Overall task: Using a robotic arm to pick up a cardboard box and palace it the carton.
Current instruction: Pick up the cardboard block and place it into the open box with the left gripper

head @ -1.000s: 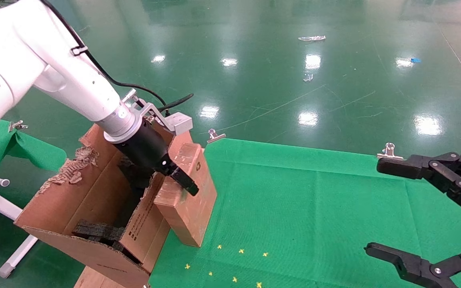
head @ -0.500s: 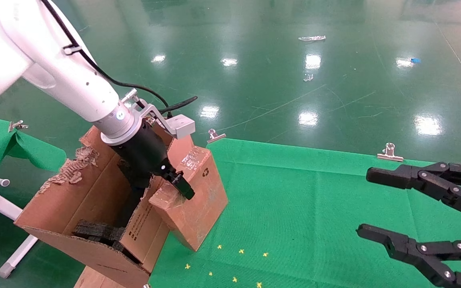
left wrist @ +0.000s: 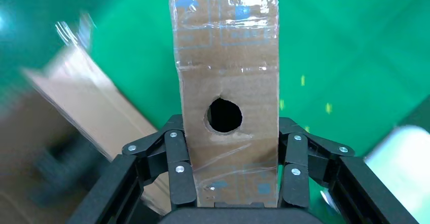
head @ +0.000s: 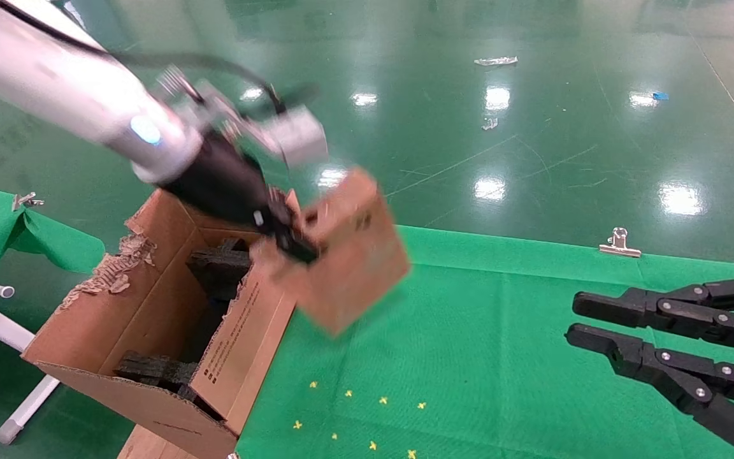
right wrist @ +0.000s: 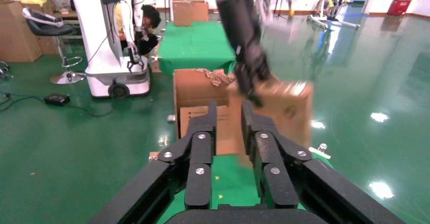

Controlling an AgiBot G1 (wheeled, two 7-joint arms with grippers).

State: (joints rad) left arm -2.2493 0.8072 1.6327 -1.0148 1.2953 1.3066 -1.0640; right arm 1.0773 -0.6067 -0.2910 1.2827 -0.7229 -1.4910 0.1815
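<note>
Green cloth point(head: 501, 331) covering the table, clipped down

Binder clip point(head: 620, 242) sitting at the far edge, little yellow marks point(head: 367, 421) dotting the front, shiny green floor point(head: 469, 115) glaring behind.

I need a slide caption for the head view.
Left gripper lifts the cardboard box beside the carton; right gripper idles.

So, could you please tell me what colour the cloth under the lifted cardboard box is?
Bright green cloth, with small yellow marks; it shows best in the head view.
</note>
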